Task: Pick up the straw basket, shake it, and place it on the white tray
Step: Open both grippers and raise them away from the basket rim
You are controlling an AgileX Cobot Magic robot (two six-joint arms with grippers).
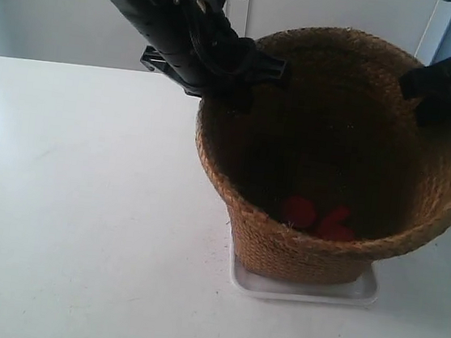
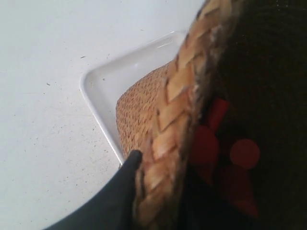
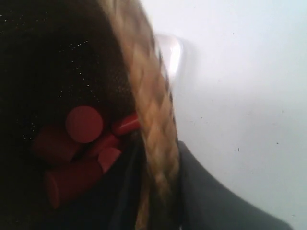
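Exterior view first: looking down at the basket (image 1: 306, 252), tipped toward the camera and seemingly seated on the tray (image 1: 309, 291), over at the right of the surface (image 1: 83, 202). Spotting red pieces (image 1: 314, 216) on its dark floor. Seeing the gripper at the exterior view's left (image 1: 240, 77) at the far left rim and the gripper at the exterior view's right (image 1: 442, 96) at the far right rim.

Over to the left wrist view: catching the left gripper (image 2: 158, 184) partly open across the braided rim. One finger (image 2: 127, 172) outside the wall, the other barely made out in the dark inside.

On to the right wrist view: finding the right gripper (image 3: 160, 191) partly open on the rim too, fingers either side of the braid.

Judging the handling: probably light, springy straw, rough enough not to slip, yet liable to flex. Best taken on opposite sides of that thick braid and kept level to hold the loose pieces in.
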